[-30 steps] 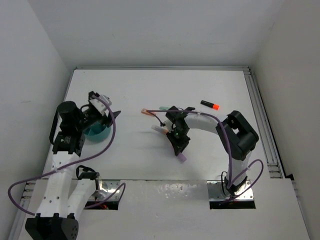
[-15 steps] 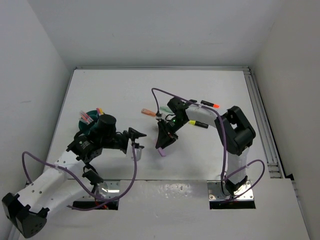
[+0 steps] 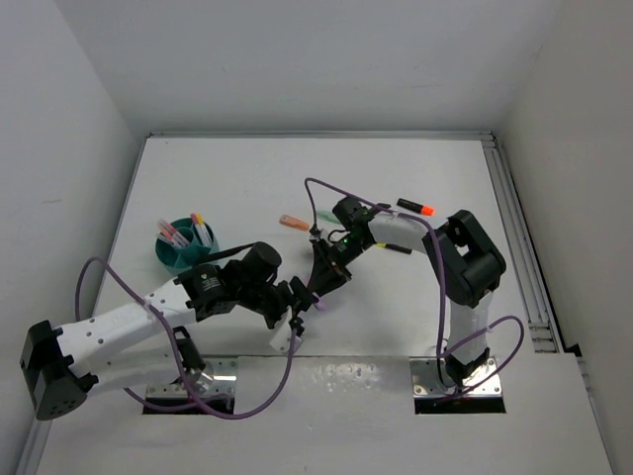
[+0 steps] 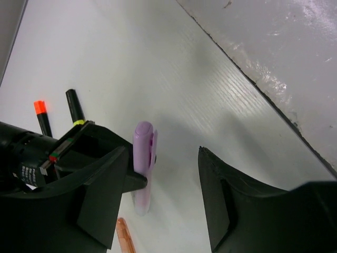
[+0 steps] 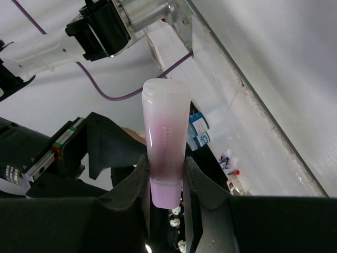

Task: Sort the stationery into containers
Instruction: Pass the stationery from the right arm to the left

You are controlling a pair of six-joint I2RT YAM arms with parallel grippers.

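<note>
The right fingers [image 5: 164, 163] are clamped on a pale purple highlighter [image 5: 164, 142]. Their own camera shows the two pads pressing its lower body, with the rounded end sticking out past them. From above, only a sliver of that highlighter [image 3: 316, 299] shows below the right fingers [image 3: 321, 281], near the middle of the tabletop [image 3: 247, 178].

The left fingers [image 4: 163, 153] are spread wide apart with nothing between the pads. In the left wrist view the highlighter [image 4: 143, 168] stands just ahead of their gap, closer to the left-hand pad. From overhead the left fingers [image 3: 299, 303] sit just beside the right ones, and it is not possible to tell whether they touch.

The bowl [image 3: 173, 259] appears only from above, well to the left, with several pens [image 3: 188, 231] standing in it.

An orange pen [image 3: 292, 222] lies loose behind the right fingers. An orange-capped marker [image 3: 415, 208] lies farther right, and a yellow-banded marker [image 3: 394, 246] is half hidden by the right arm. The left wrist camera shows those two markers [image 4: 41, 113] [image 4: 75, 108] side by side.
</note>
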